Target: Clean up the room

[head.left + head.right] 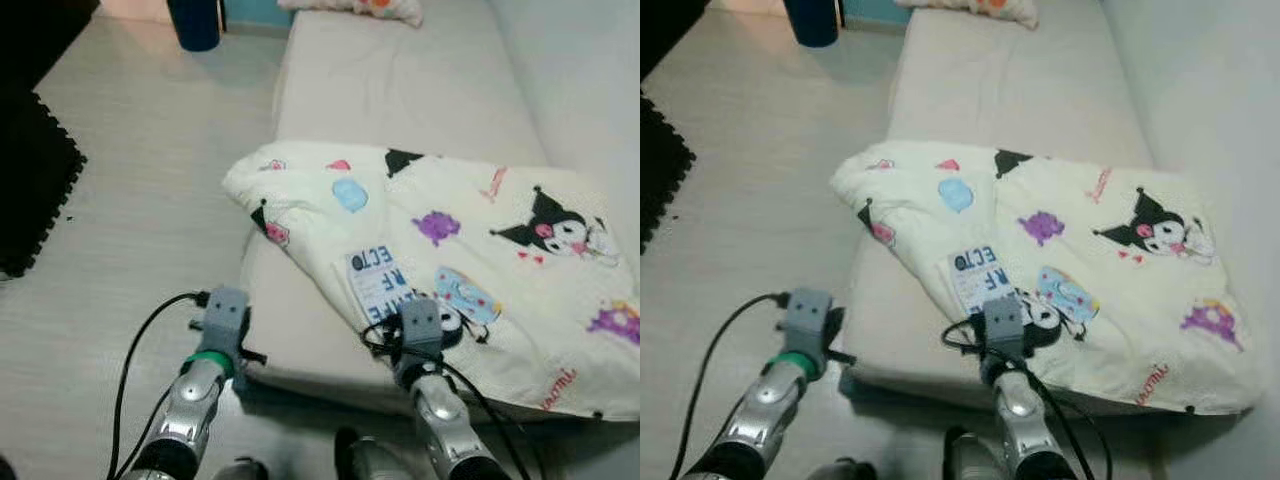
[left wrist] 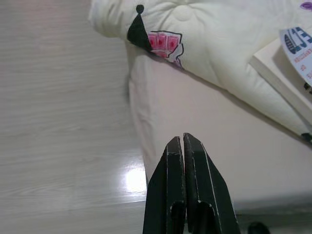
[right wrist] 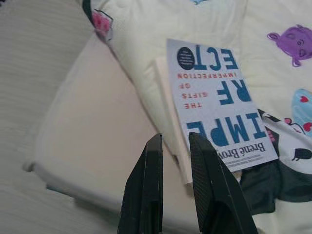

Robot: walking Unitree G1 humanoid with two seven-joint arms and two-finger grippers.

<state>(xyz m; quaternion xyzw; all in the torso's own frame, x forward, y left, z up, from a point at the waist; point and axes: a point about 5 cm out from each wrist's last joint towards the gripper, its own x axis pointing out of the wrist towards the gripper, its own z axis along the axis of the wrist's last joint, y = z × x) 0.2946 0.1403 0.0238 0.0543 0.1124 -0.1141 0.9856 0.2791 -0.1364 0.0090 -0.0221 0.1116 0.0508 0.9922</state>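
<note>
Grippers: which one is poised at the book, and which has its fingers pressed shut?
The right gripper, slightly open, is at the book on the blanket. The left gripper, shut, is by the bare corner of the bed.

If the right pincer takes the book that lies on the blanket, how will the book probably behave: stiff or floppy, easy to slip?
The book looks like a thin paperback, so gripped at one edge it would probably sag or fan open. Its cover seems smooth, so it may slip between the fingers. It rests on the soft blanket, which would likely give way under a downward push from the right pincer.
</note>
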